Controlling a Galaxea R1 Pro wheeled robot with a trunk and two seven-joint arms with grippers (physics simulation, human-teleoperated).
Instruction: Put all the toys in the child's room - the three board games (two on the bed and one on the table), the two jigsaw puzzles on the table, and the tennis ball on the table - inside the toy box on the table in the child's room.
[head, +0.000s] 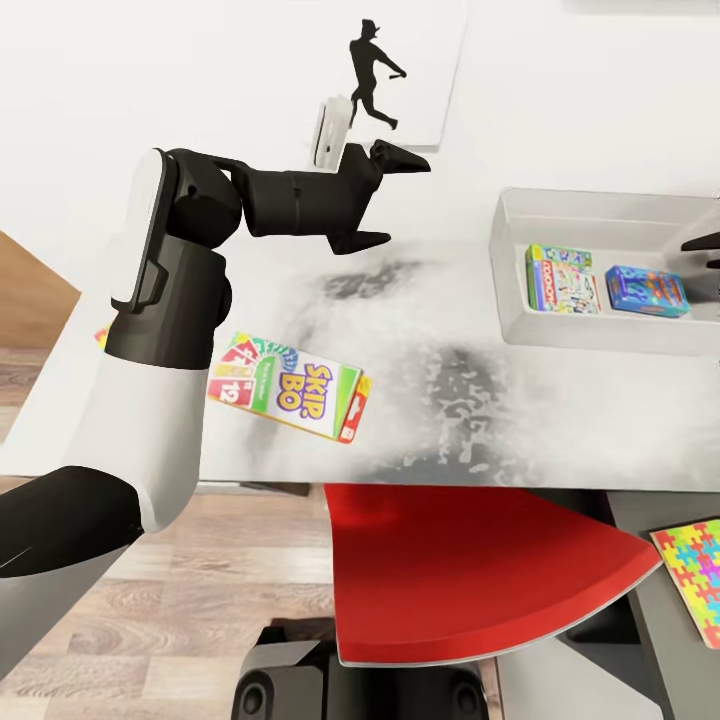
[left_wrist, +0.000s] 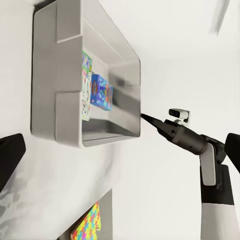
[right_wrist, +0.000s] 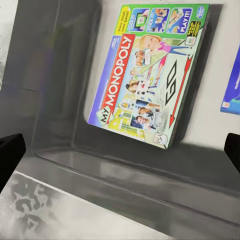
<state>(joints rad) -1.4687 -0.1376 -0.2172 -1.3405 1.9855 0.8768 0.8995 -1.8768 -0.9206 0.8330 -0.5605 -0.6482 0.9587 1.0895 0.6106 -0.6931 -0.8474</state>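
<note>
Loading games into the bin (head: 512, 262), two in, SKIP BO (head: 285, 386) waiting near the desk's (head: 440, 420) front edge.
Left gripper (head: 385, 200) spread wide and empty above the desk; right gripper (right_wrist: 120, 155) wide apart, empty, at the bin's wall. Next, probably: lowering left onto SKIP BO.

Bright, even light on white walls. The desk (head: 420, 330) shows dark, blotchy shadows in the middle. The pictures look a bit soft.

Red chair (head: 470, 570), baseball-player silhouette print (head: 375, 75)
</note>
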